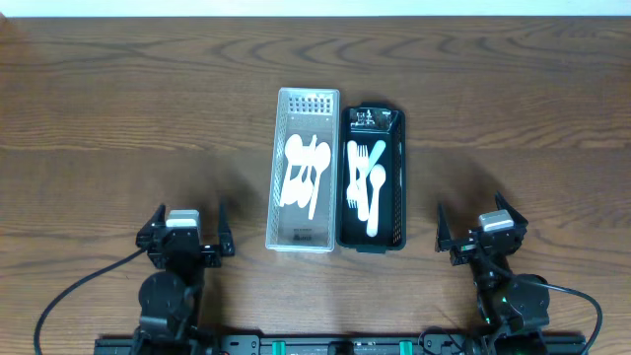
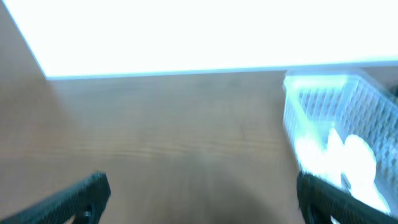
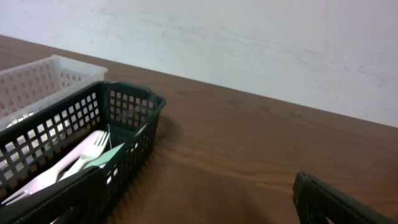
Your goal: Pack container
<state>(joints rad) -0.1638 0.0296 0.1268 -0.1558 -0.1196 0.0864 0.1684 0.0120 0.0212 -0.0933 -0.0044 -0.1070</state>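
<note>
Your left pincer [image 1: 190,227], lower left of the overhead frame, is spread wide and holds nothing. Your right pincer [image 1: 475,222], lower right, is equally wide and empty. At centre frame on the worktop [image 1: 118,118], the white basket [image 1: 307,97] and the black basket [image 1: 398,177] stand side by side, each with pale cutlery [image 1: 367,182] inside.

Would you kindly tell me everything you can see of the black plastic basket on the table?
The black rectangular plastic basket is open-topped, with grid-lattice walls and rounded corners. It stands upright on the brown wooden table, its long side right beside the clear plastic basket, apparently touching. Inside lie white plastic forks and spoons and one pale teal utensil.
</note>
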